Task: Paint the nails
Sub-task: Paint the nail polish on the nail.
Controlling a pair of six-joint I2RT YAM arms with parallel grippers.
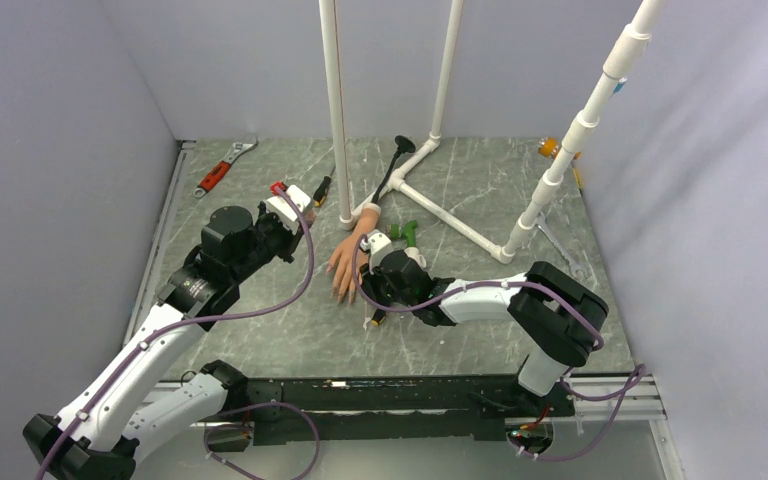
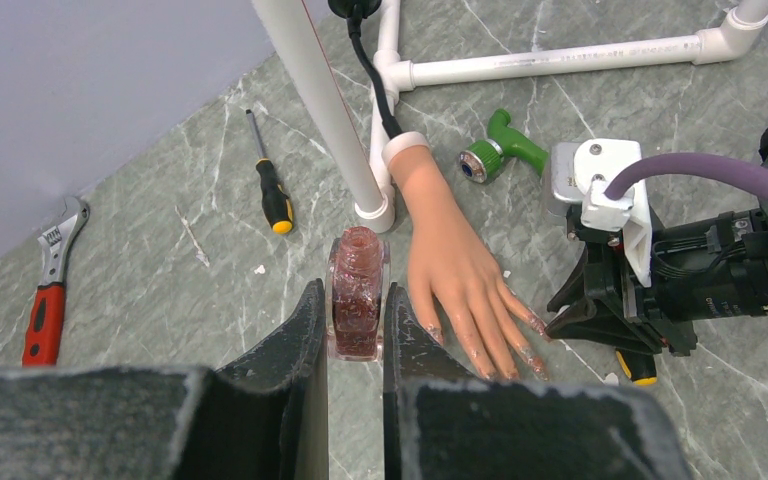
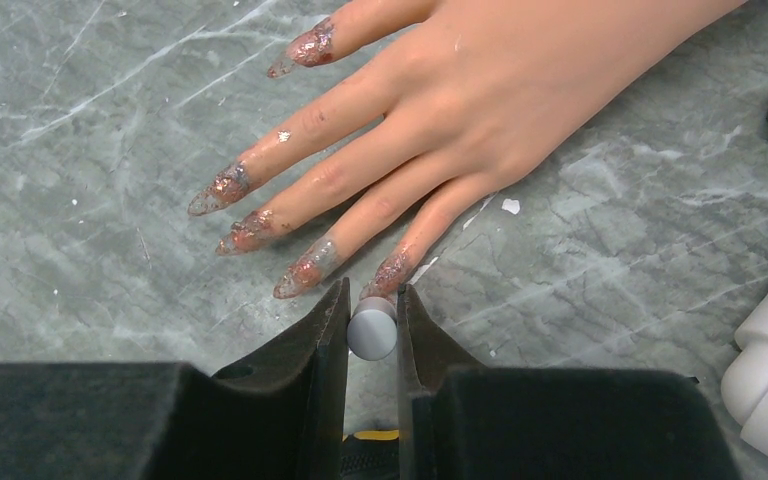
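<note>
At the middle of the grey marbled counter (image 1: pixel 480 180), a peach mannequin hand (image 1: pixel 348 262) is laid palm down beside the foot of a white pipe frame (image 1: pixel 337 120), with its white cuff toward the back wall and its digits toward the arm bases. The nails (image 3: pixel 310 268) — long, pale and pointed — are seen smeared with reddish glitter. The left arm's fingers (image 2: pixel 305 340) are closed narrowly on an uncapped bottle (image 2: pixel 358 262) of reddish glitter polish, held high above the counter. The right arm's fingers (image 3: pixel 325 330) are clamped on a small grey round cap (image 3: pixel 373 330), which is set at the tip of the little-finger nail — whether it touches cannot be told. A green nozzle (image 2: pixel 500 150), a screwdriver (image 2: pixel 275 195) and a red-handled wrench (image 2: pixel 45 300) are left lying farther back.
</note>
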